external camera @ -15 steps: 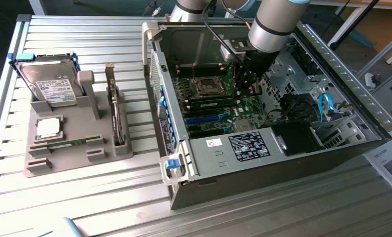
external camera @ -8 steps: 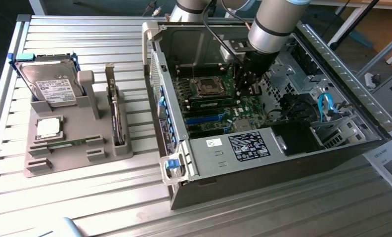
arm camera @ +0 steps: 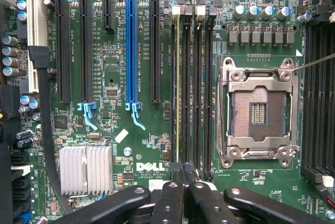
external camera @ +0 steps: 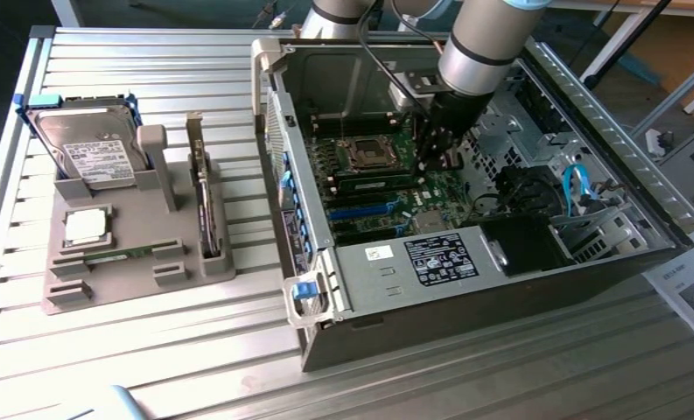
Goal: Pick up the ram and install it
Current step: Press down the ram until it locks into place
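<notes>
The ram (arm camera: 177, 88) is a thin green board seen edge-on, standing in the memory slot nearest the blue card slot (arm camera: 131, 51) on the motherboard (arm camera: 112, 130). My gripper (arm camera: 184, 185) is shut, its dark fingers (arm camera: 170, 203) pressed together with nothing visible between them. The tips hover at the end of the memory slots, close to one end of the ram. Whether they touch it I cannot tell. In the exterior view the gripper (external camera: 432, 162) reaches down into the open computer case (external camera: 440, 262), beside the empty processor socket (external camera: 364, 153).
On the exterior view's left, a grey holder (external camera: 113, 280) carries a silver hard drive (external camera: 90, 153), a square processor chip (external camera: 87, 226), a dark board on edge (external camera: 210, 206) and a thin green strip (external camera: 119, 255). Case walls, cables (external camera: 574, 188) and a heatsink (arm camera: 86, 169) surround the motherboard.
</notes>
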You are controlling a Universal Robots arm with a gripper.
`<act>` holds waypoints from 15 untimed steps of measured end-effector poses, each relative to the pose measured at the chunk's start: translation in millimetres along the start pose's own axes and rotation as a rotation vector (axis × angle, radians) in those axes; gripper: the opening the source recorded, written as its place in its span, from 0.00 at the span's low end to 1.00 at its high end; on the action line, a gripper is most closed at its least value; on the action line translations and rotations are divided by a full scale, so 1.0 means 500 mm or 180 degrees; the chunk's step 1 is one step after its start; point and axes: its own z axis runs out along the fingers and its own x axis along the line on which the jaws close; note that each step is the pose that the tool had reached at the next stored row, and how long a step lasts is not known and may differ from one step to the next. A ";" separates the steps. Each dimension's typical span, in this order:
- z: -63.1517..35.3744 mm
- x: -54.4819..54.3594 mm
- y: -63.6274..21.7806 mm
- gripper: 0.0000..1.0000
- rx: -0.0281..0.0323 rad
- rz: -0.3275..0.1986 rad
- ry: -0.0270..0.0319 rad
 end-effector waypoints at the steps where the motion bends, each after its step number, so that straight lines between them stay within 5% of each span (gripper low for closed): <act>1: 0.001 0.000 0.000 0.10 0.0000 0.0000 0.0000; 15: -0.020 0.000 -0.001 0.10 -0.0006 0.0000 0.0000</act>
